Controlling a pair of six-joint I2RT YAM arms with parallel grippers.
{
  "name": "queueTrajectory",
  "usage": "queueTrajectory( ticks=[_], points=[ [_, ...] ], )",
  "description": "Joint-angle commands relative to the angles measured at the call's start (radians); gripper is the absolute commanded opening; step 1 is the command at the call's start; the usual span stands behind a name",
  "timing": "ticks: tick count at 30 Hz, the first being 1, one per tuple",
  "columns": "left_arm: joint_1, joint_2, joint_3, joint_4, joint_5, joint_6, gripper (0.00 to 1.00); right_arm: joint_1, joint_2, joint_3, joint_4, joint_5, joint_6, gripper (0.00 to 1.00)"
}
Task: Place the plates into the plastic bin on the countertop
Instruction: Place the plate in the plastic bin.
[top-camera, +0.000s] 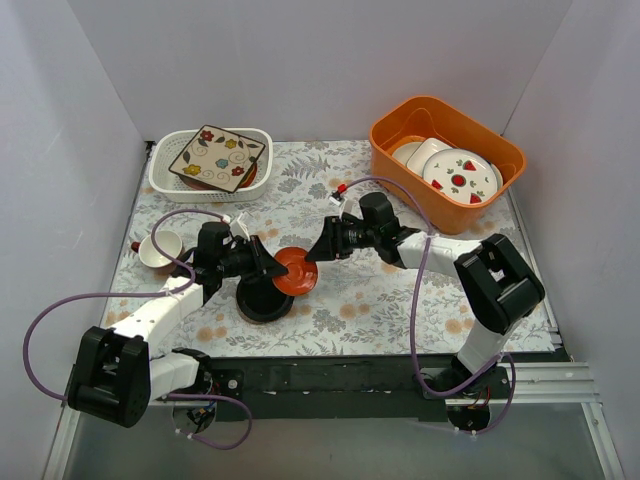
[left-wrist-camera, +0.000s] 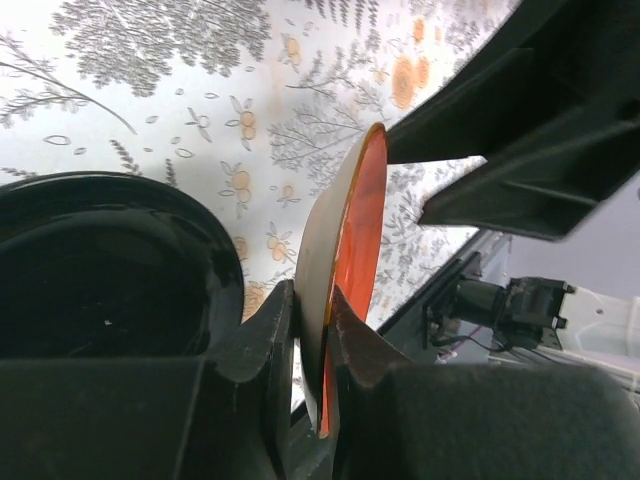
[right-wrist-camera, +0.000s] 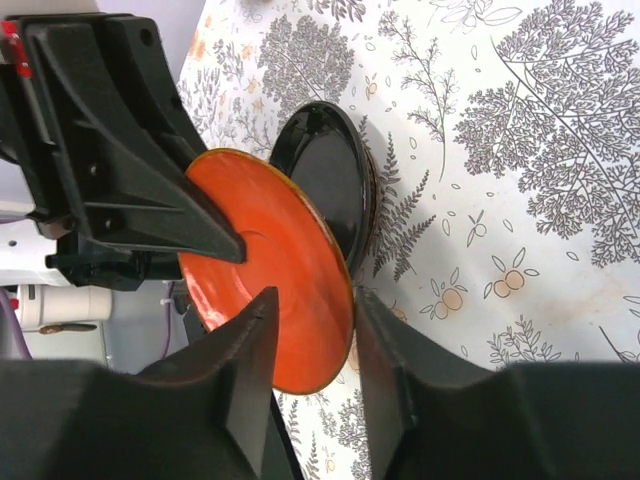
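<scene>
- Small red dish (top-camera: 297, 270): round, shallow and glossy orange-red with a thin rim. It is held up off the worktop (top-camera: 360, 300) and tilted on edge.
- Position: we find it at mid-worktop between the two grippers, just beside a dark dish (top-camera: 264, 298) that lies flat on the fern print. It is well apart from the plastic bin (top-camera: 160, 170) at the far left.
- Left gripper (top-camera: 272, 268): clenched on the red dish's rim. Its wrist view shows one finger (left-wrist-camera: 275, 320) pressed on each face.
- Right gripper (top-camera: 318, 250): released. Its fingers (right-wrist-camera: 250, 350) stand parted on either side of the opposite rim, and we cannot tell whether either one touches.
- Plastic bin: white with perforated walls. It holds a cream flowered square plate (top-camera: 217, 157) lying tilted on top.
- Hard to make out: something red shows under the square plate, but it is mostly covered. The left wrist view shows the red dish (left-wrist-camera: 350, 250) almost edge-on, and its back is in shadow.
</scene>
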Motion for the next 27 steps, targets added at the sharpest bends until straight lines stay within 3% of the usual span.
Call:
queueTrajectory(
  ticks=[1,5,6,9,15,27],
  points=[
    [0.003,-0.03,0.018,-0.026,-0.064,0.014,0.0,-0.001,-0.075,-0.013,0.088,-0.007,0.003,0.55],
    [0.003,-0.039,0.028,-0.035,-0.078,0.014,0.0,-0.004,-0.103,-0.024,0.063,0.026,-0.017,0.73],
    [0.003,-0.039,0.029,-0.035,-0.083,0.014,0.0,-0.004,-0.111,-0.027,0.057,0.046,-0.026,0.82],
    [0.003,-0.039,0.037,-0.038,-0.091,0.015,0.0,-0.004,-0.149,-0.05,0.052,0.08,-0.057,0.92],
    [0.003,-0.026,0.048,-0.038,-0.098,0.012,0.0,-0.006,-0.19,-0.058,0.014,0.123,-0.097,0.98],
    [0.003,0.023,0.136,-0.082,-0.212,0.011,0.0,-0.017,-0.192,-0.059,0.002,0.119,-0.111,0.98]
  ],
)
